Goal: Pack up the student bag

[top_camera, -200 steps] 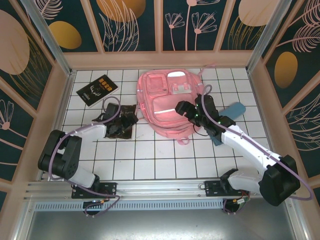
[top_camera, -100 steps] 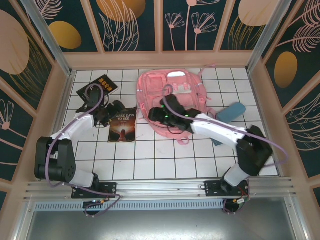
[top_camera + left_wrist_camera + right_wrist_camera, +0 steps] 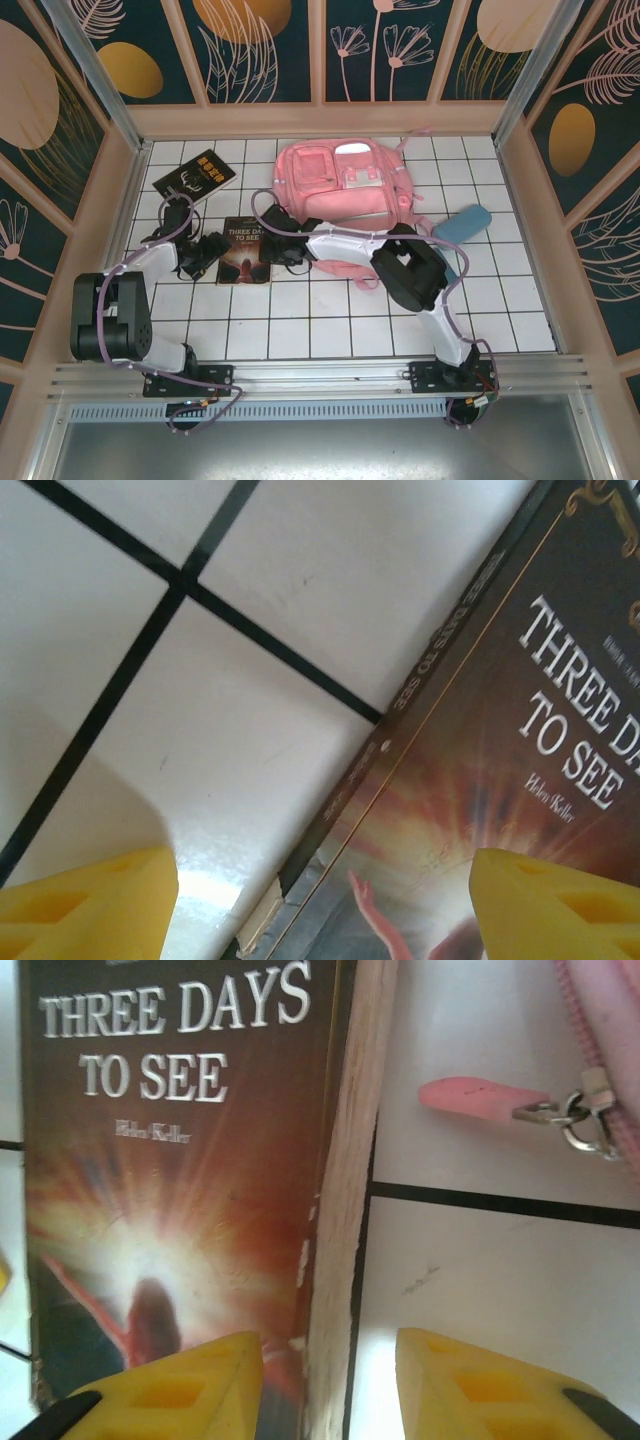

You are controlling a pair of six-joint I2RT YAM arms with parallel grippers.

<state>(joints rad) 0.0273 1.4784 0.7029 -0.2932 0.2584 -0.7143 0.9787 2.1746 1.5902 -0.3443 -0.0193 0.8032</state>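
The student bag (image 3: 340, 195), a large pink backpack, lies flat at the back centre, and its pink zipper pull (image 3: 478, 1094) rests on the tile. The book "Three Days to See" (image 3: 245, 250) lies flat to the bag's left. My left gripper (image 3: 205, 256) is low at the book's left edge, open, with its jaws astride the spine (image 3: 400, 740). My right gripper (image 3: 283, 247) is low at the book's right edge (image 3: 345, 1210), open with a narrower gap. One finger (image 3: 185, 1390) is over the cover and the other is over the tile.
A black book (image 3: 195, 180) lies at the back left. A blue pencil case (image 3: 462, 224) sits to the right of the bag. Wooden walls close in the white tiled floor (image 3: 320, 320) on three sides. The right arm reaches across in front of the bag.
The right gripper swept left from over the bag to the book's right edge, and its jaws narrowed. The left gripper moved off the book's top to its left edge.
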